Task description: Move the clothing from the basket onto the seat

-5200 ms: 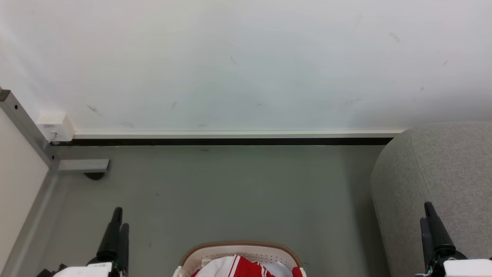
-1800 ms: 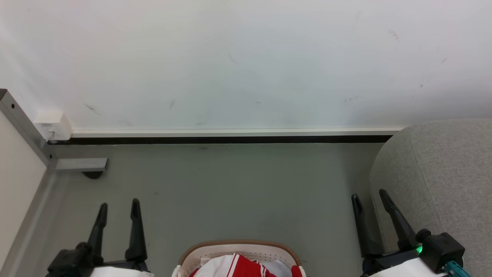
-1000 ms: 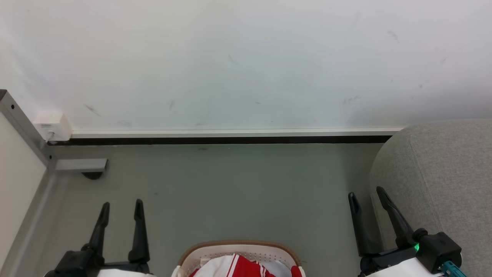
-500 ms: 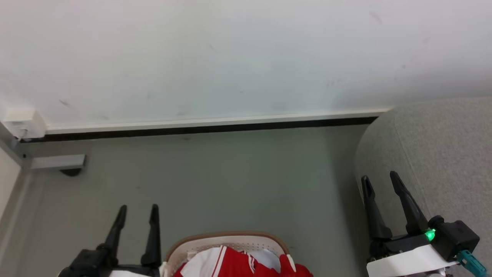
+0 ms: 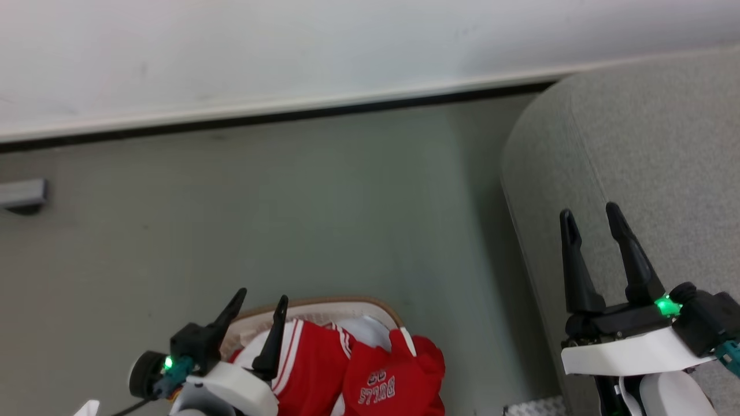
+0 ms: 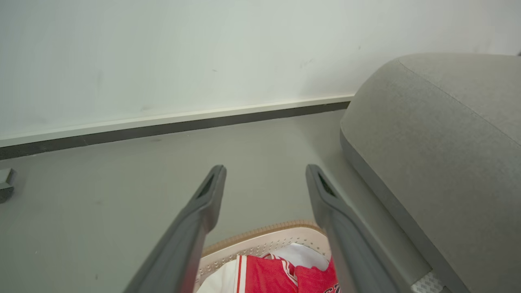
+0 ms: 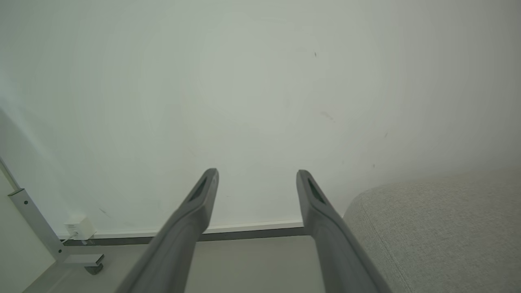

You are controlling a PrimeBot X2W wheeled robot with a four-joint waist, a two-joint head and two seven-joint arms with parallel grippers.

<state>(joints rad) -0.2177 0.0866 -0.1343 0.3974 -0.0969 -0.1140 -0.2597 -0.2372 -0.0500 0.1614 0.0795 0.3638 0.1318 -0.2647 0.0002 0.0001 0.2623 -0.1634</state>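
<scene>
one basket [image 5: 341, 301] holding red clothing [image 5: 370, 375], one seat [image 5: 636, 144]

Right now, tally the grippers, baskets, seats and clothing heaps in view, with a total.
grippers: 2, the left gripper and the right gripper
basket: 1
seat: 1
clothing heap, red: 1
total: 5

The clothing [image 5: 370, 372], bright red sportswear with white stripes, lies crumpled in the basket [image 5: 324, 311]. One fold printed "BULLS" (upside down in the head view) is heaped over the right rim. The oval, off-white, perforated basket has a brown rim. The light-grey fabric seat [image 5: 653, 150], rounded at its corner, stands to the right, apart.
</scene>
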